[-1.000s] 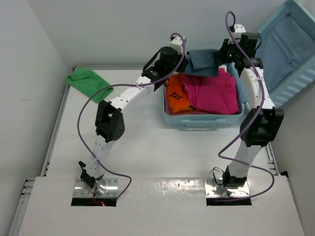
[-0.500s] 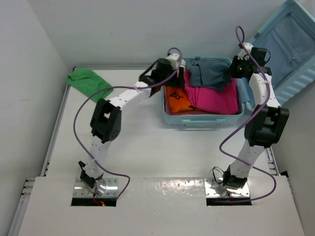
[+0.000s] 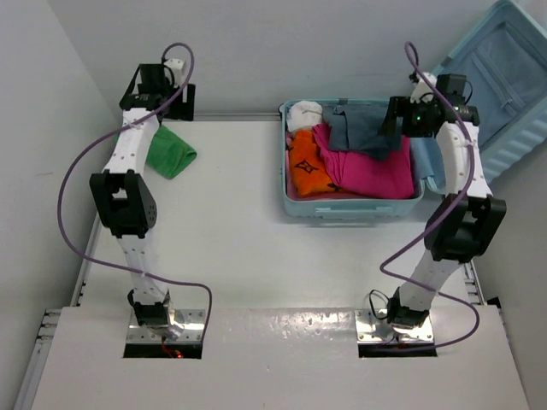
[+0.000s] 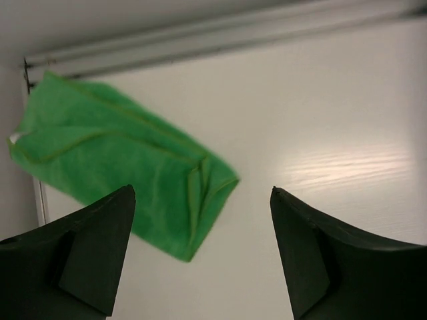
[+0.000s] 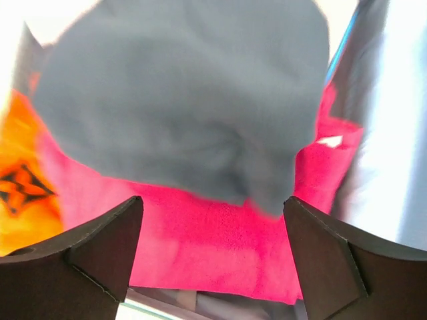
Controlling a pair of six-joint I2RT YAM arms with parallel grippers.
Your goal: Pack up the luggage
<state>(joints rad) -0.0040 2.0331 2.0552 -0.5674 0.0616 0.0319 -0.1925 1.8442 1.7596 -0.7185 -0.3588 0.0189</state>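
The luggage (image 3: 350,210) was set open at the far right of the table (image 3: 239,256). Both pairs of jaws were held apart, the left gripper (image 4: 200,200) above the green cloth (image 4: 113,160) and the right gripper (image 5: 212,203) over the grey garment (image 5: 187,100). The cloth would probably best be pinched at its thick folded edge.

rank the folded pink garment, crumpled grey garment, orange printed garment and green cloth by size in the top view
1. folded pink garment
2. crumpled grey garment
3. orange printed garment and green cloth, too alike to rank

Pale blue luggage (image 3: 350,207), green cloth (image 4: 120,167), grey top (image 5: 187,100), magenta garment (image 3: 372,166), orange shirt (image 3: 306,166) patterned black.
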